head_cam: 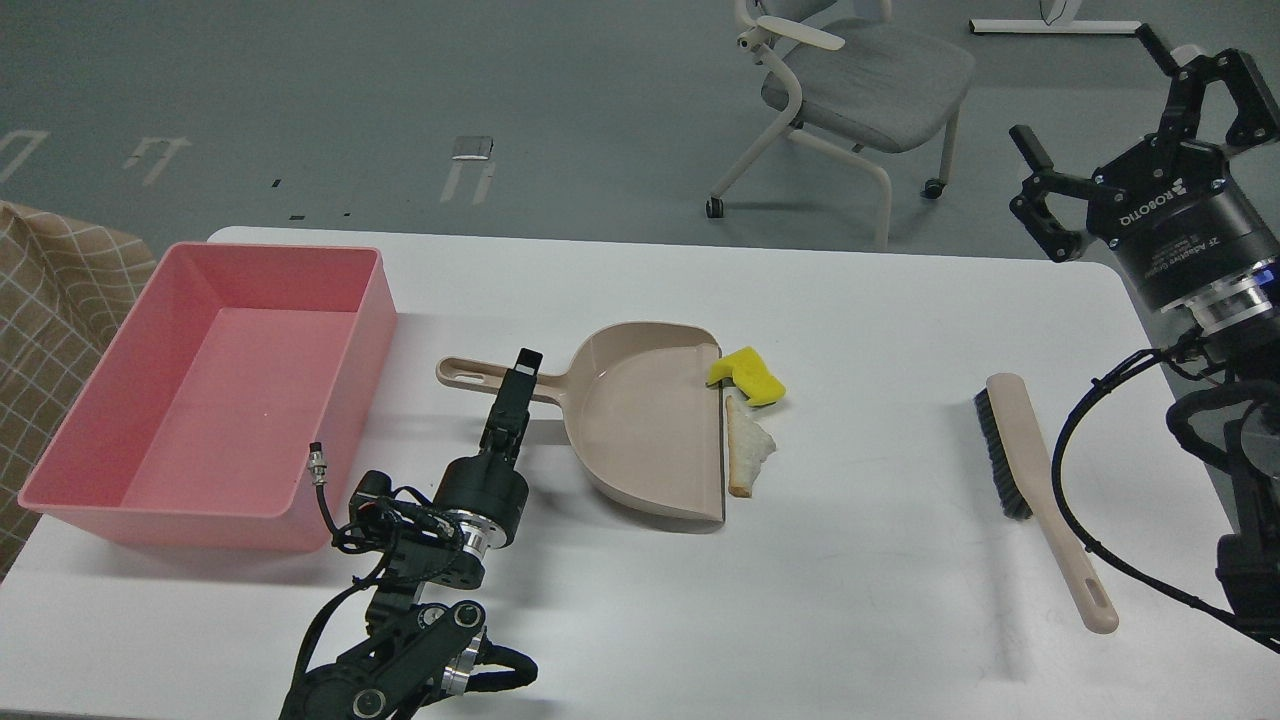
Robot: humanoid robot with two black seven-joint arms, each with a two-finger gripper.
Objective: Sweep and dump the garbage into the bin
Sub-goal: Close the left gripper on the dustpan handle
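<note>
The left gripper (524, 362) is over the dustpan (640, 420) handle; its jaws are seen end-on, so whether they pinch it cannot be told. The right gripper (1120, 130), raised beyond the tabletop's (850, 600) right edge, has its jaws spread wide, holding nothing. Two scraps lie at the dustpan's open edge, right of the left jaws: one yellow sponge (750, 376) and one bread slice (746, 448). One brush (1040, 490) lies near the right edge. One pink bin (350, 370) sits at the left edge.

head view; from robot's head; faces forward and down; table (900, 330) close below
</note>
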